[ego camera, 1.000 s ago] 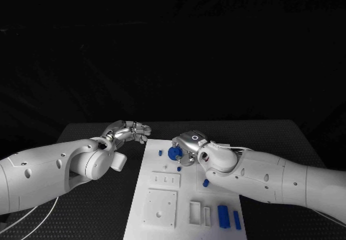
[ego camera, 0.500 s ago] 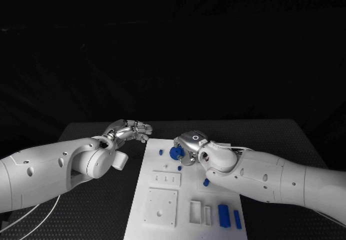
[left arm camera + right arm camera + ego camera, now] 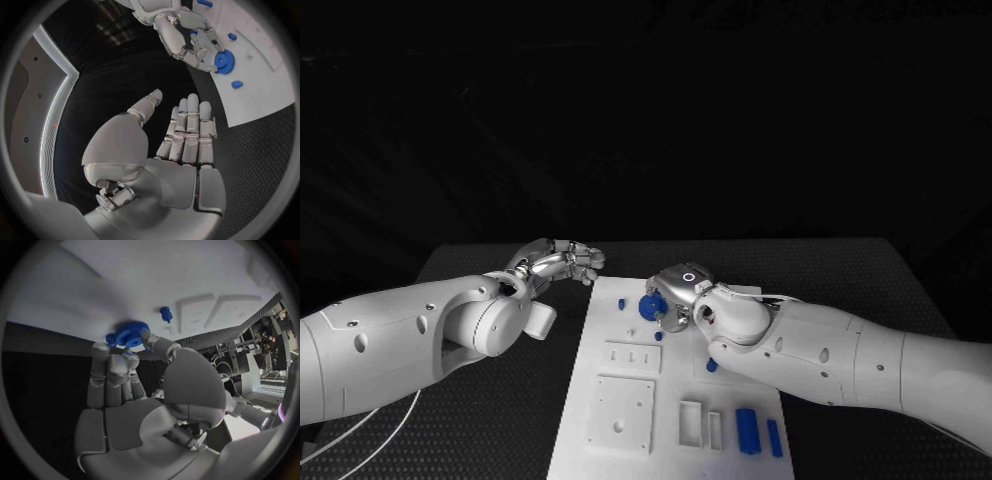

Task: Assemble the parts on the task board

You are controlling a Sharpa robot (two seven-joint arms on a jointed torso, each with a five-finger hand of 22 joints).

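I have the right robot hand (image 3: 678, 296) pinching the blue gear (image 3: 651, 307) at the 12 o'clock end of the task board (image 3: 625, 420); I judge seating comes next, needing a straight push down. The left robot hand (image 3: 181, 137) waits spread, holding nothing.

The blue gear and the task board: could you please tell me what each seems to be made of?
The gear looks like matte blue plastic: uniform colour, fine moulded teeth, no metallic glint. The board looks like matte white plastic, perhaps printed or moulded, with raised blocks and recesses in the same white. The right hand's fingers touching the gear look like brushed silver metal.
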